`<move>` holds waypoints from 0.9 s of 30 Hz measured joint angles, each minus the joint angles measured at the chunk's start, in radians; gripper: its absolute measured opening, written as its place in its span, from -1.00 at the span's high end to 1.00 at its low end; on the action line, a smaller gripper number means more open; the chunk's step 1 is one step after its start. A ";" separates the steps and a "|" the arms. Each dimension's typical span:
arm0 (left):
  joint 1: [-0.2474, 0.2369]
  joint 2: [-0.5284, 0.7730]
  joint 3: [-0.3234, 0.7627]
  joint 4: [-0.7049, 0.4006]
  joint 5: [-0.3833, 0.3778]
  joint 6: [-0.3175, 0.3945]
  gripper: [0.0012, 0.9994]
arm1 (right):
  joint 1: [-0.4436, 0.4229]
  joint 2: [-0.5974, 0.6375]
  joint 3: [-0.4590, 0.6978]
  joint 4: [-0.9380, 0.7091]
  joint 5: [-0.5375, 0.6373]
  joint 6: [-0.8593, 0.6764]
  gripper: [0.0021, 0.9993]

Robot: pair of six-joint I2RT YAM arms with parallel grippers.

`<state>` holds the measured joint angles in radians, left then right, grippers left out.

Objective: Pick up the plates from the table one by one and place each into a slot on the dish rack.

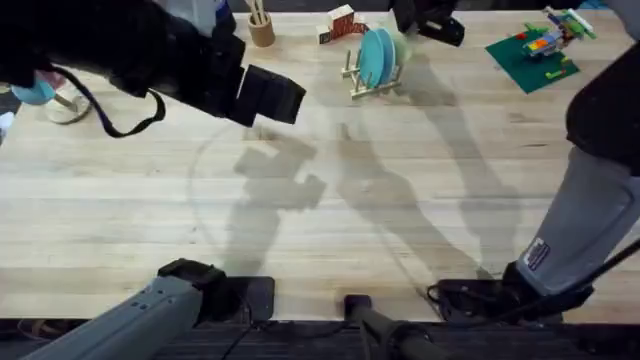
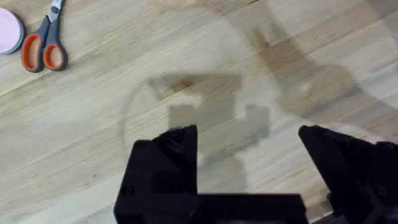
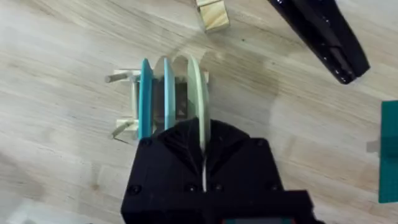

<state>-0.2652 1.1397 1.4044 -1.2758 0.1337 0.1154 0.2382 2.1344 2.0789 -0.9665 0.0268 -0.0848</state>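
The dish rack (image 1: 368, 80) stands at the back of the table (image 1: 330, 230), right of centre. In the right wrist view the rack (image 3: 127, 102) holds three plates on edge: a turquoise-blue plate (image 3: 145, 93), a pale blue plate (image 3: 168, 87) and a cream-yellow plate (image 3: 196, 93). My right gripper (image 3: 203, 158) is shut on the cream-yellow plate's rim, and from overhead it (image 1: 425, 20) hangs just right of the rack. My left gripper (image 2: 249, 146) is open over bare wood with nothing between its fingers (image 2: 180, 143); overhead it (image 1: 272, 95) is at the upper left.
A wooden cup of sticks (image 1: 261, 25) and a small red-and-white piece (image 1: 340, 22) stand left of the rack. A green brick plate (image 1: 535, 52) lies at the back right. Orange-handled scissors (image 2: 43, 43) and a pink dish (image 2: 9, 31) lie near the left gripper. A black object (image 3: 323, 34) lies beyond the rack.
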 joint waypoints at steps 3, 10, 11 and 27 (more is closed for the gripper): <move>0.000 0.000 0.000 0.000 0.000 0.000 -0.99 | 0.000 0.018 0.000 0.004 -0.002 0.000 0.94; 0.000 0.000 0.000 0.000 0.000 0.000 -0.99 | 0.000 0.039 0.000 0.003 -0.001 0.002 0.94; 0.000 0.000 0.000 0.000 0.000 0.000 -0.99 | 0.000 0.039 0.000 0.003 -0.001 0.002 0.95; 0.000 0.000 0.000 0.000 0.000 0.000 -0.99 | 0.000 0.039 0.000 -0.001 -0.001 0.003 0.49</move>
<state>-0.2653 1.1397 1.4044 -1.2756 0.1337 0.1154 0.2382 2.1738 2.0789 -0.9680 0.0254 -0.0818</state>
